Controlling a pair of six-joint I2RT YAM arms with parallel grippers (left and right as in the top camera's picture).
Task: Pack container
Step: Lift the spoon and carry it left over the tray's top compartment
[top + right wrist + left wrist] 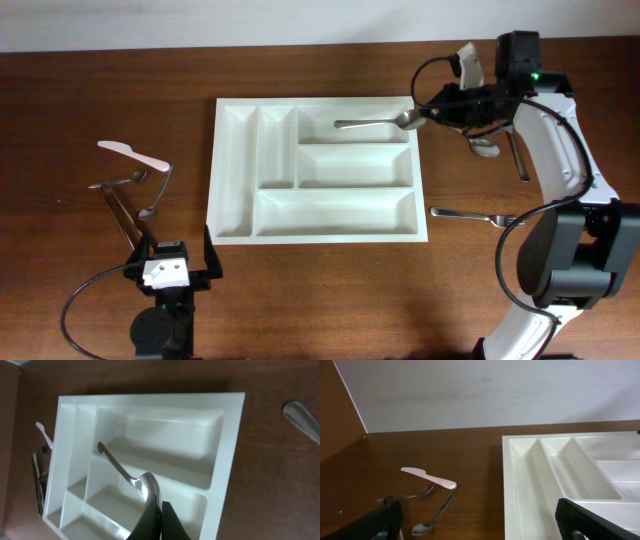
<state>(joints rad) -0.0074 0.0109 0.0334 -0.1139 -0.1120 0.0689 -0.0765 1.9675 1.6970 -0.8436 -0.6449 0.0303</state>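
Tray [300, 102] is laid flat in the middle of the surface [320, 300], with two narrow compartments on its left and three long ones on its right. Right hand [422, 113] is held at the tray's far right corner, well above the rim. It is clamped on a spoon [370, 124] by the bowl, and the handle is pointed left over the far long compartment. In the right wrist view the fingers [172, 522] are seen pressed together on the bowl of the spoon [125, 472], with the tray [230, 445] below. Whether the handle tip touches the compartment floor cannot be told.

Left hand [172, 258] is held up just beside the tray's near left corner. Its fingers [592, 517] are spread wide apart. In the left wrist view the tray [506, 490] is seen ahead and to the right.

Left of the tray, well apart from it, a pink knife [130, 152] is laid across a small heap of metal cutlery [150, 190]. Right of the tray, a fork [470, 213] is lying near its near right corner. A second spoon [486, 148] is seen under the right arm.
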